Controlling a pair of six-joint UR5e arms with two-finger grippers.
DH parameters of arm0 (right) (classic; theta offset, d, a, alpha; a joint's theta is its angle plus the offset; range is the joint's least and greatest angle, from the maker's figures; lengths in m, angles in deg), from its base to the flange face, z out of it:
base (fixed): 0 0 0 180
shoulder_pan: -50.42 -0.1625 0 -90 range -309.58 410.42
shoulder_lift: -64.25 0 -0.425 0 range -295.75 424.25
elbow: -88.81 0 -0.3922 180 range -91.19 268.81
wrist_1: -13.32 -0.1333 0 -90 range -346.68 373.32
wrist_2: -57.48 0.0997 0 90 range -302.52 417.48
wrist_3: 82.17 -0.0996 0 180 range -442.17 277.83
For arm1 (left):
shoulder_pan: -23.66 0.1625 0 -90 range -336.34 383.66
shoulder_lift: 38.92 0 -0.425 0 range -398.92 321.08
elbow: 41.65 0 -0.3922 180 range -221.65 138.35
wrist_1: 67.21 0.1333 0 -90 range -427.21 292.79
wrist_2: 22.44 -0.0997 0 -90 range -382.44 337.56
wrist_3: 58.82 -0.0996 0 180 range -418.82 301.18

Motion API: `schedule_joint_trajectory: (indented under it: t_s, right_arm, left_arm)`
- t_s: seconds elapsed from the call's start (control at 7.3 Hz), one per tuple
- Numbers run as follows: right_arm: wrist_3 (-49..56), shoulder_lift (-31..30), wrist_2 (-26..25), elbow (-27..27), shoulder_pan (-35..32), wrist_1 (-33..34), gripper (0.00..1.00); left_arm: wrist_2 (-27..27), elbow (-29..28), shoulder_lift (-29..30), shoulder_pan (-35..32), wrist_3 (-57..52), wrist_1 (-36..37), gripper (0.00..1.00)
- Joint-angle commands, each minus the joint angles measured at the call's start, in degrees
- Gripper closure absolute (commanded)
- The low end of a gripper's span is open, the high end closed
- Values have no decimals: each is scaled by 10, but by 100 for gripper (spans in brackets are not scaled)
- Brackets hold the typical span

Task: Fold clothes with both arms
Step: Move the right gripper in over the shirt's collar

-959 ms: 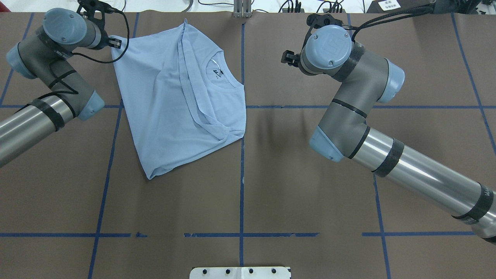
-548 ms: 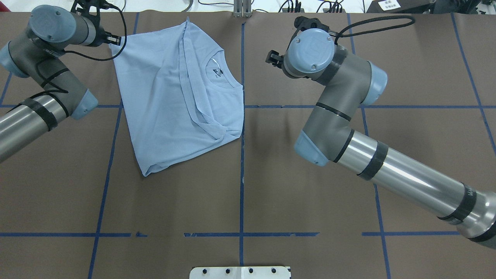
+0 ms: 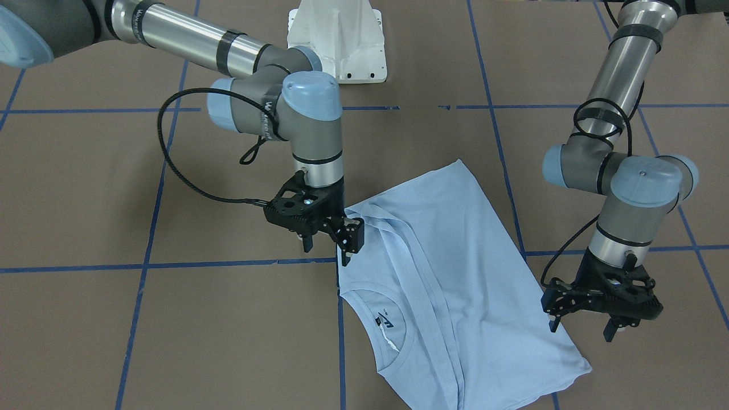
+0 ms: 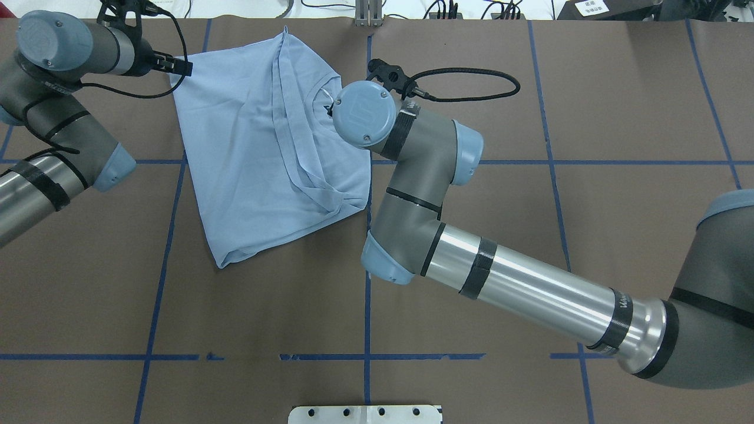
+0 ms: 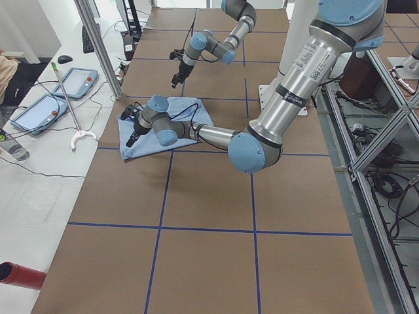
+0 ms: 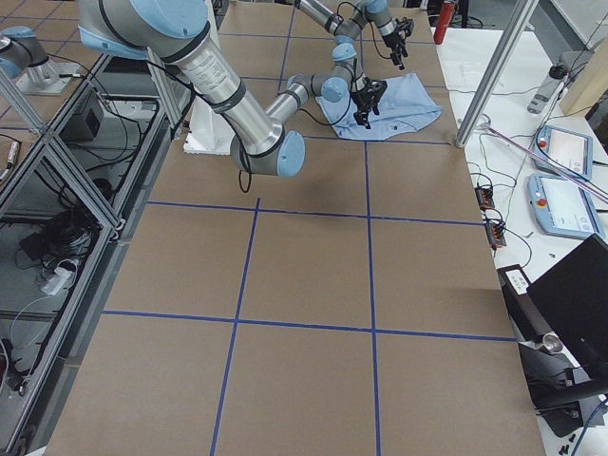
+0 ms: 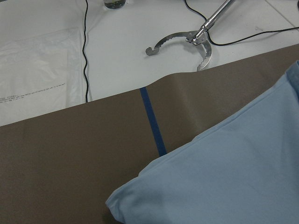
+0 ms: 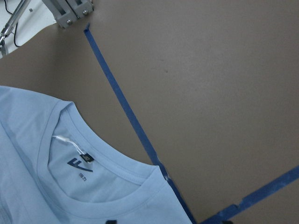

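Two arms over one shirt. How far along would you say they are?

Partway, I'd say. The T-shirt (image 4: 253, 165) lies flat on the table (image 4: 235, 324), on the robot's left of the middle tape line (image 4: 367, 306) and toward the far edge. One side is turned in over the body, so a long doubled band runs down it. The outline is a lopsided wedge, though, not a tidy packet.

Has either one got hold of it?

Not that I can see. The left end effector (image 3: 580, 333) hangs just beside the shirt's outer far corner, fingers spread, no cloth between them. The right end effector (image 3: 326, 255) is over the edge along the tape line, near the collar (image 8: 114, 151). It's spread too, gripping nothing.

So what's left?

Most of it, I reckon: take the corners, square it up, fold it across again.
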Motion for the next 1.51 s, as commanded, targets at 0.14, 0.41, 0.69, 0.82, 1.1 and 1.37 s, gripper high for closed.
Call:
schedule_joint_trajectory:
  t_s: [0.14,0.41,0.69,0.82,1.1,1.37]
  right_arm:
    - [-21,10,-4,-16,42,42,29]
    - [-23,4,-6,-18,53,43,34]
    - [-23,2,-17,-24,60,42,40]
    - [-23,0,-18,-24,61,43,41]
    - [-23,-2,-23,-25,64,43,45]
    - [-23,-2,-32,-25,70,42,53]
  left_arm:
    - [0,2,-2,3,1,0,0]
    - [0,2,-2,4,1,0,0]
    - [0,2,-2,4,0,0,0]
    - [0,2,-2,4,0,0,0]
    - [0,2,-6,5,0,0,0]
    - [0,2,-6,5,0,-1,0]
